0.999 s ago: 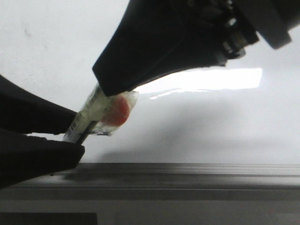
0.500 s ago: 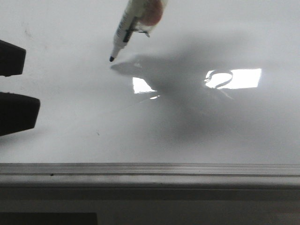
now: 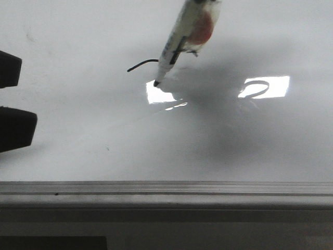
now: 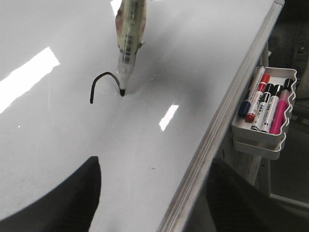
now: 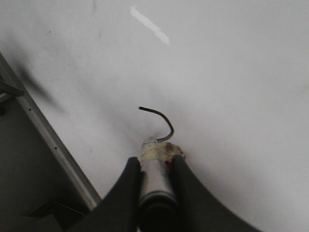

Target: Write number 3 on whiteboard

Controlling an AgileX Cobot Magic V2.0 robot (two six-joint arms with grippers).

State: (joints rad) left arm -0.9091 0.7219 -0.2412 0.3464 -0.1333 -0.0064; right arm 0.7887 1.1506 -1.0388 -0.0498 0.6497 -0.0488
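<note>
The whiteboard (image 3: pixel 78 130) fills most of the front view, glossy, w/ a bright rectangular reflection on the right and a grey metal rail (image 3: pixel 166 190) along the near edge. A marker (image 3: pixel 182 39) comes down from the top of the front view, tilted, tip touching the board at the end of a short curved black stroke (image 3: pixel 141 64). That stroke is the only part of the number 3 (image 4: pixel 102 83) drawn so far: one hooked arc, seen in the left wrist view as an arch w/ the marker tip (image 4: pixel 122 92) at one end. The marker barrel carries clear tape and a red-orange patch (image 3: pixel 202 28).

Right end effector (image 5: pixel 154 186): fingers (image 5: pixel 126 193) pressed against both sides of the marker body (image 5: pixel 155 183), pinching it, w/ the arc (image 5: pixel 159 120) just beyond the marker on the board.

Left end effector (image 3: pixel 8 107): two dark fingers at the left edge of the front view w/ a clear gap between them, spread, nothing between them, well apart from the stroke (its finger (image 4: pixel 72 198) also frames the wrist view).

Beyond the rail, a white tray (image 4: pixel 263 140) hangs off the board edge holding several markers (image 4: pixel 265 104) – blue, red, black and pink caps.
</note>
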